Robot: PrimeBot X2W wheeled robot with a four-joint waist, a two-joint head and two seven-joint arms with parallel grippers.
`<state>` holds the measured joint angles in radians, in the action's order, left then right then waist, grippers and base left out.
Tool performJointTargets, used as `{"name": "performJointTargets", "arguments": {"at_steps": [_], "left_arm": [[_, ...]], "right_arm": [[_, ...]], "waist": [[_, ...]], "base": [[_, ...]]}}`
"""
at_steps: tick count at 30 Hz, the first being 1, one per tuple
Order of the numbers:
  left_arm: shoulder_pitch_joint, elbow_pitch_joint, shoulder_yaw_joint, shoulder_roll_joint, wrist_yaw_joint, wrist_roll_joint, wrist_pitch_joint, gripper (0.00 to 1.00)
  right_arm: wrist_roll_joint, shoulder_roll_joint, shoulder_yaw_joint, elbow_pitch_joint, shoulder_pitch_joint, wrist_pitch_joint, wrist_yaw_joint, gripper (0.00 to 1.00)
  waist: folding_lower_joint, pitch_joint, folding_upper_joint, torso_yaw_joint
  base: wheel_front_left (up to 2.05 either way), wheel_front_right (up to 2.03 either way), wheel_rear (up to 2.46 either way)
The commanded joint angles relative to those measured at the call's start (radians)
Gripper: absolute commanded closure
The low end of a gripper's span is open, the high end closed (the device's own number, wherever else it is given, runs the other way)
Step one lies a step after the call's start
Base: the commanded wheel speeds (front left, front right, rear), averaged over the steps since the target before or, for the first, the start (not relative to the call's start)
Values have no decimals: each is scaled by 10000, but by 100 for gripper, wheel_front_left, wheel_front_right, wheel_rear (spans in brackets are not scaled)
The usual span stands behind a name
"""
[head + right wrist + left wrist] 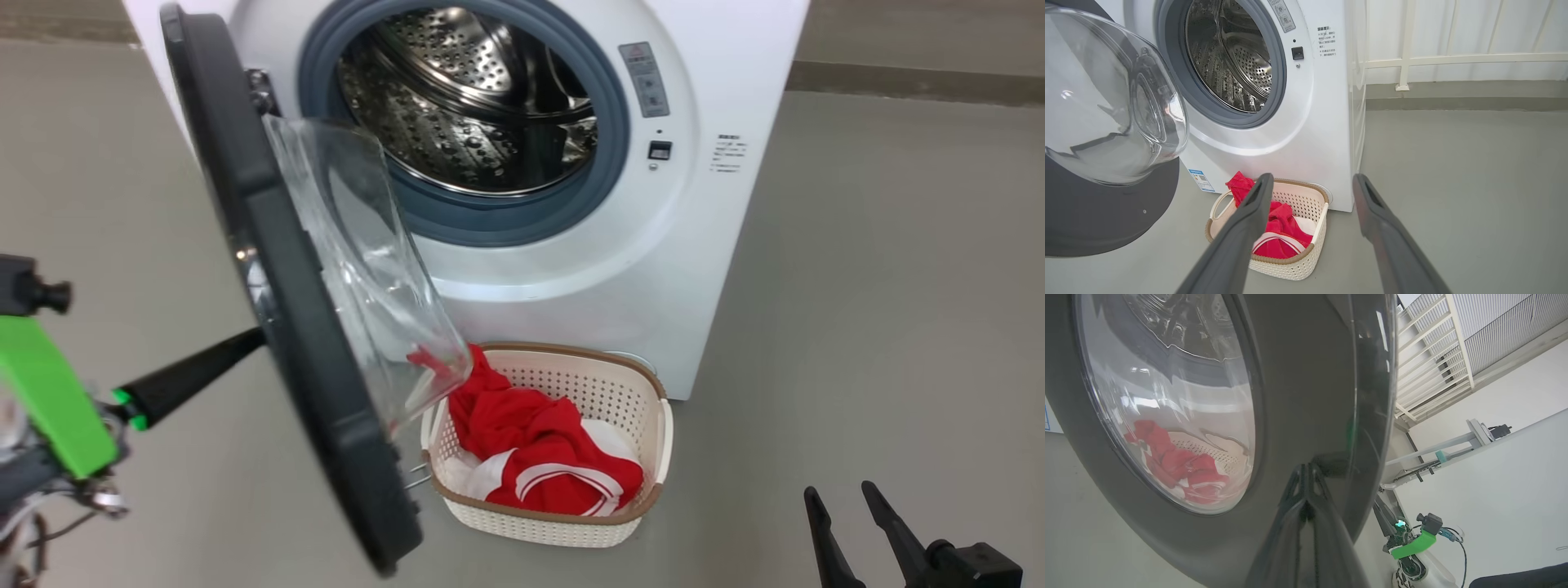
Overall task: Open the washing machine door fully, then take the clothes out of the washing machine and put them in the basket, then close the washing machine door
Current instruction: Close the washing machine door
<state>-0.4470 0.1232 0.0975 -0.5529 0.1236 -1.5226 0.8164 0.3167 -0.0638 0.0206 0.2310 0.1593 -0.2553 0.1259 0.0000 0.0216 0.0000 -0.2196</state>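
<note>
Red cloth with white trim, the clothes, lies heaped in the basket, a cream perforated tub with a brown rim. The basket stands on the grey floor just in front of the washing machine, a white front-loader.

The head view looks down on the washing machine door edge-on. It is swung out from its hinge on the machine's left, and its clear glass bowl bulges toward the drum, whose perforated steel shines inside a grey rubber gasket. The left gripper reaches in from the lower left behind the door, to the right of a bright green part on that arm. The right gripper rests at the lower right, well apart from everything, with its fingers spread.

The left wrist view gives the door's outer side: a wide glossy black rim with the red clothes and basket seen through the glass. Here the left gripper's two fingers are closed together on nothing, their tips at the rim and seemingly touching it.

The right wrist view looks between its own spread, empty fingers at the basket, and adds a white railing behind the machine.

As for writing, a grey sticker beside the drum opening carries a reddish warning symbol, with a small black square below it and a block of fine print to its right. A small blue label sits low on the machine's front. All of it is too small to read.
</note>
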Motion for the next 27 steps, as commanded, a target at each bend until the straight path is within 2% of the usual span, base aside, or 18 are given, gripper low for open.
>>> {"name": "performJointTargets", "arguments": {"at_steps": [1,6,12,13,14,15,17,18,21,22,24,25,26,27], "left_arm": [[-323,-399,-310,-228,71,6,-111,100],[-377,-529,-2,-38,71,117,-424,100],[-304,-428,22,-147,71,160,-887,99],[-250,-403,8,-177,71,180,-996,94],[-189,-380,0,-203,71,188,-1096,84],[-123,-358,-11,-231,71,197,-1202,80],[-47,-328,-29,-251,71,219,-1338,78],[40,-295,-43,-262,71,255,-1495,68],[365,-229,-50,-257,71,270,-1912,61],[500,-182,-69,-259,71,282,-2080,55],[773,-118,-70,-255,71,321,-2413,18],[915,-64,-90,-232,71,302,-2591,7],[1060,-13,-89,-225,71,306,-2751,0],[1202,23,-62,-227,71,336,-2904,0]], "right_arm": [[59,-188,-159,-270,-235,-65,48,0],[46,-184,-142,-270,-225,-65,48,0],[42,-160,-135,-279,-226,-65,48,0],[44,-156,-153,-279,-230,-65,48,0],[45,-151,-158,-275,-237,-65,48,0],[49,-146,-159,-274,-245,-65,48,0],[54,-143,-163,-275,-251,-65,48,0],[56,-141,-166,-272,-256,-65,48,0],[47,-133,-197,-266,-286,-65,48,0],[43,-130,-221,-264,-310,-65,48,0],[38,-127,-264,-259,-362,-65,48,0],[35,-126,-292,-254,-389,-65,48,0],[35,-126,-317,-247,-414,-65,48,0],[35,-132,-342,-238,-438,-65,48,0]], "waist": [[0,-19,0,114],[0,-20,0,251],[0,-8,0,247],[0,-5,0,222],[0,0,0,186],[0,3,0,145],[0,7,0,94],[0,14,0,40],[0,41,0,-117],[0,50,0,-156],[0,67,0,-239],[0,79,0,-271],[0,88,0,-304],[0,98,0,-335]], "base": [[0,0,0],[0,0,0],[0,0,0],[0,0,0],[0,0,0],[0,0,0],[0,0,0],[0,0,0],[0,0,0],[0,0,0],[0,0,0],[0,0,0],[0,0,0],[0,0,0]]}}
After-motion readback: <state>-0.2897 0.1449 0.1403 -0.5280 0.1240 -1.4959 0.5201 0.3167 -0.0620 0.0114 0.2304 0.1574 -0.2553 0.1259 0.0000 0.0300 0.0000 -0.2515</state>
